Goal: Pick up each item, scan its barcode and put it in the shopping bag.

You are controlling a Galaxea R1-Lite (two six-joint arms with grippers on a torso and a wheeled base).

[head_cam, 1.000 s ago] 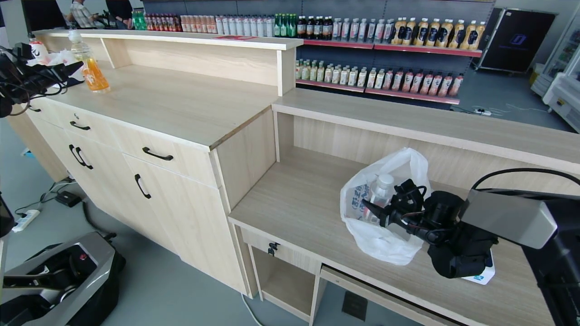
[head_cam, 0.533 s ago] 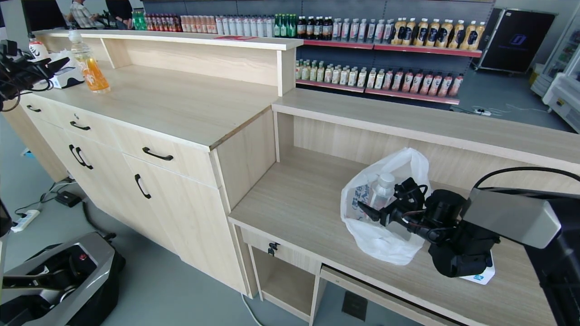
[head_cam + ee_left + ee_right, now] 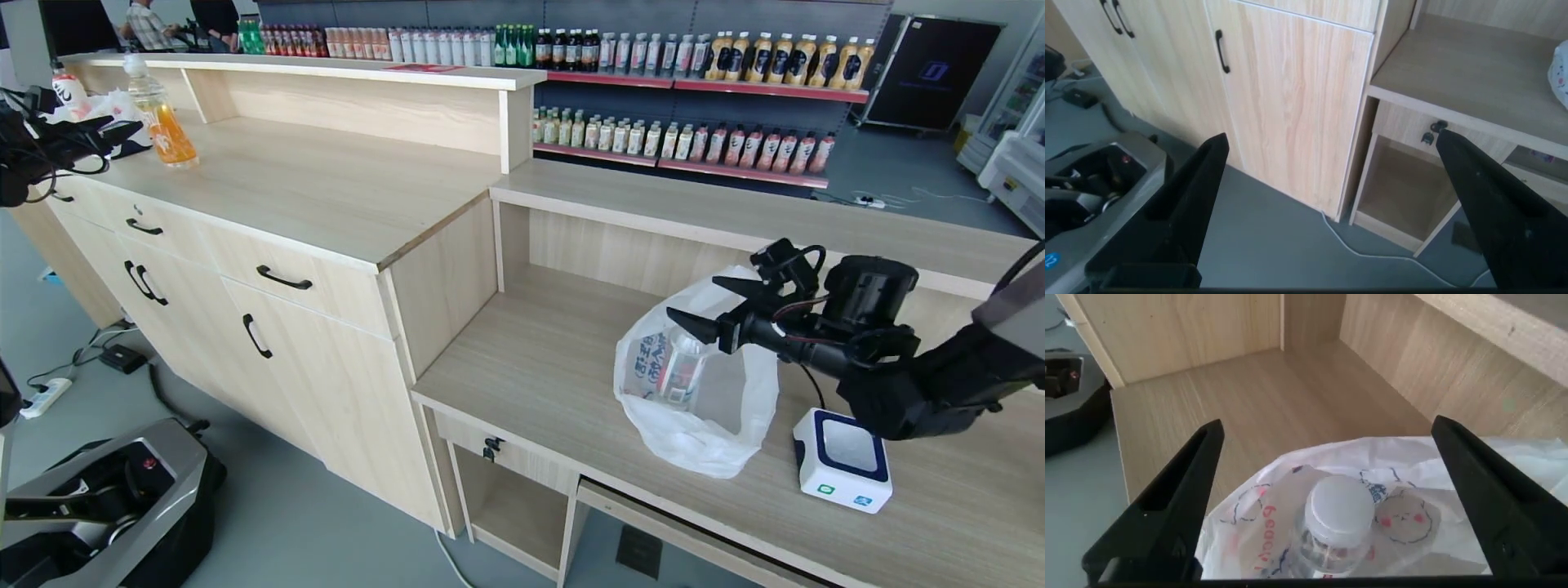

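A white plastic shopping bag [image 3: 694, 425] stands open on the lower counter. A clear water bottle [image 3: 676, 363] with a white cap [image 3: 1337, 508] leans inside the bag [image 3: 1413, 514]. My right gripper [image 3: 694, 300] hangs open just above the bag's mouth with nothing between its fingers [image 3: 1167, 514]. An orange drink bottle [image 3: 163, 118] stands on the upper counter at the far left. My left gripper [image 3: 114, 129] is open beside it, a little to its left, and empty; the left wrist view shows its fingers [image 3: 1180, 212] spread over the cabinet front.
A white barcode scanner [image 3: 845, 457] sits on the lower counter to the right of the bag. A red-labelled bottle [image 3: 69, 90] and a crumpled white bag [image 3: 114, 102] lie behind the left gripper. A raised ledge [image 3: 735, 216] runs behind the lower counter.
My right gripper has lifted up and back out of the bag, uncovering the scanner. The clear bottle has sunk lower and tilted in the bag. The left gripper stayed near the orange bottle.
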